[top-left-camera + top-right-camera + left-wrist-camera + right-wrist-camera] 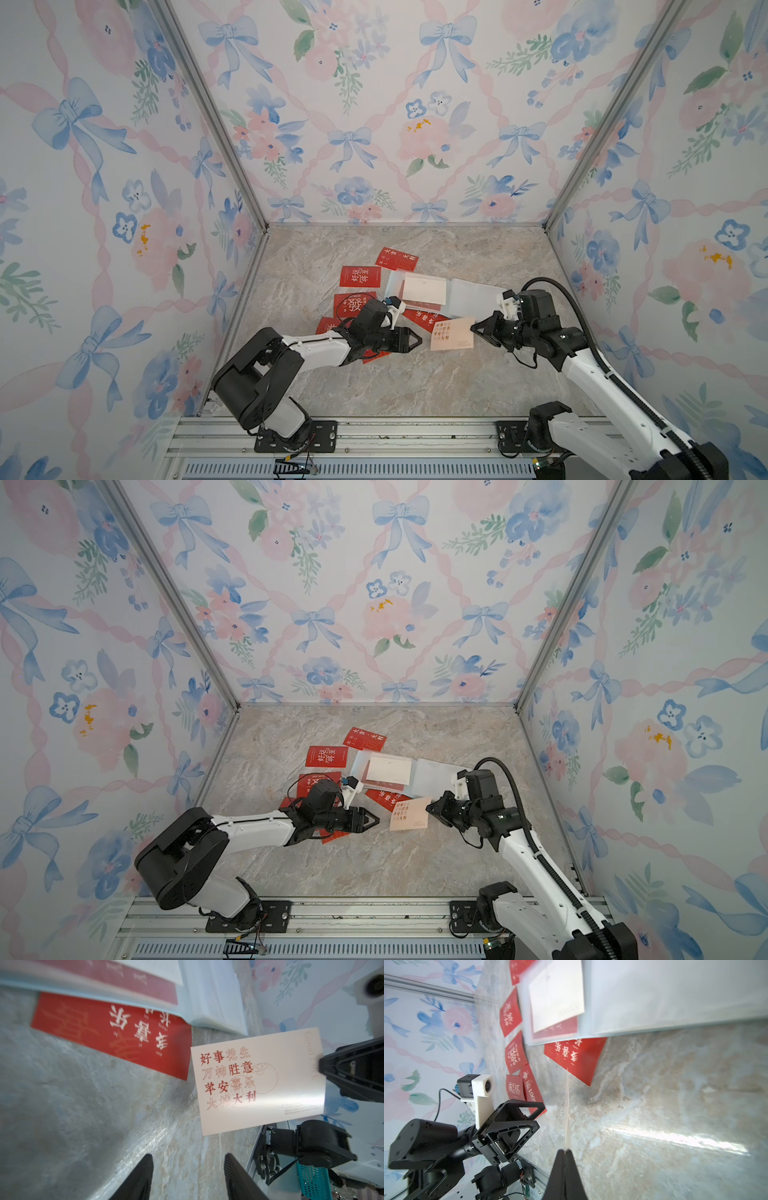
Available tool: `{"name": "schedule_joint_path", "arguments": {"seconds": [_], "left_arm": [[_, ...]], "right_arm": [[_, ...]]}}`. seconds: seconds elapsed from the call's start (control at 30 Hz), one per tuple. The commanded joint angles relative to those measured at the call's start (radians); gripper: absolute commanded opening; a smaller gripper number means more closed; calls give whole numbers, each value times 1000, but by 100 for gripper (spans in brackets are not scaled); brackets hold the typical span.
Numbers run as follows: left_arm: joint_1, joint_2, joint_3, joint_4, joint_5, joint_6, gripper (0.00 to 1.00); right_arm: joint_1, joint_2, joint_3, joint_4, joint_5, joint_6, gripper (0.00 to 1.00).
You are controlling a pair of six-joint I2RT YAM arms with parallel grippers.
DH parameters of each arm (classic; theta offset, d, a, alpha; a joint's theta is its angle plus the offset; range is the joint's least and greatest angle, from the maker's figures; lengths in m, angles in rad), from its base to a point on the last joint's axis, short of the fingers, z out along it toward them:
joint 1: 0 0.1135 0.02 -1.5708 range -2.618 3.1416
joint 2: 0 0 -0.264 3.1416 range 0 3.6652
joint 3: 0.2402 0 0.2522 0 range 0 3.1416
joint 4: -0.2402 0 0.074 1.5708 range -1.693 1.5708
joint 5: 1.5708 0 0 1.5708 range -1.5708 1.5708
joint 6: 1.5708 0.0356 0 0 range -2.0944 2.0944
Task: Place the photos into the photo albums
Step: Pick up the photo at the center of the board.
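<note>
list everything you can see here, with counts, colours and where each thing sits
photo album: one, pale blue, lying open mid-table
whitish card: one, on the album's left page, with red showing beneath it
red cards: six loose, red with white characters, scattered on the table left of and in front of the album, one partly under it
cream card: one, cream with orange-red characters, held by one edge
table: one, grey-beige marble
walls: three, floral paper with blue bows
left pincer: black, open, empty, pointing at the cream card
right pincer: black, shut on the cream card's edge
</note>
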Motion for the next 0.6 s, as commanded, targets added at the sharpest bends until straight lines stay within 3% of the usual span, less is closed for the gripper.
{"name": "schedule_joint_path", "arguments": {"seconds": [0.0,0.57], "left_arm": [[50,-82,11,-12,65,-41,59],[191,-172,70,86,267,-99,62]], "right_arm": [[-32,15,61,-89,-127,-96,0],[-92,127,273,-5,-293,-189,0]]}}
